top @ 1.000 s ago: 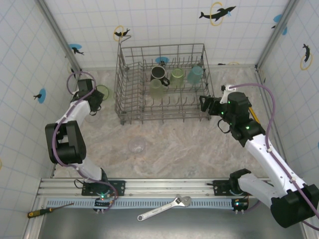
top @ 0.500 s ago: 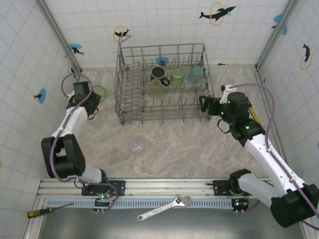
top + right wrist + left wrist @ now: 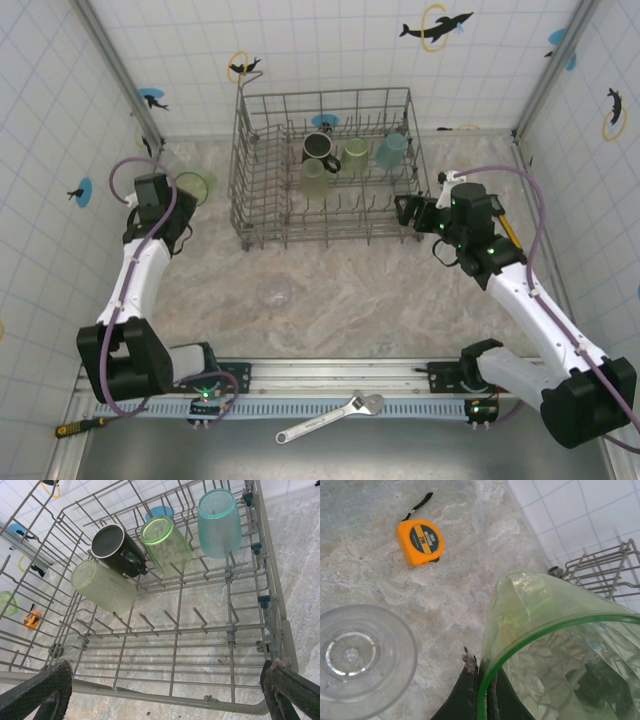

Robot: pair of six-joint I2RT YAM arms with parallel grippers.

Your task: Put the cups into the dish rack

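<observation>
- The rack (image 3: 325, 170) is sitting at the far middle of the desk (image 3: 350, 290), close to the back wall.
- The left end effector (image 3: 481, 692) is pinching the rim of a green cup (image 3: 555, 645), one finger inside the wall and one outside.
- In the top view that cup is hanging off the rack's left side, near its far left corner, apart from the wires.
- The right end effector (image 3: 405, 212) is hovering at the rack's near right corner with its fingers spread wide, gripping nothing. In its wrist view the fingers are framing the rack's near rail.
- Four cups are resting tilted on the tines along the rack's far rows.
- The black mug (image 3: 117, 547) is lying left of middle.
- A second green cup (image 3: 165, 542) is just to the mug's right.
- A teal cup (image 3: 218, 522) is leaning toward the rack's far right corner.
- A pale cup (image 3: 102, 586) is lying one row nearer than the mug, just beside it.
- A clear cup (image 3: 273, 292) is standing on the desk in front of the rack's near left corner, well apart from it.
- An orange tape measure (image 3: 421, 541) is lying on the desk to the rack's left.
</observation>
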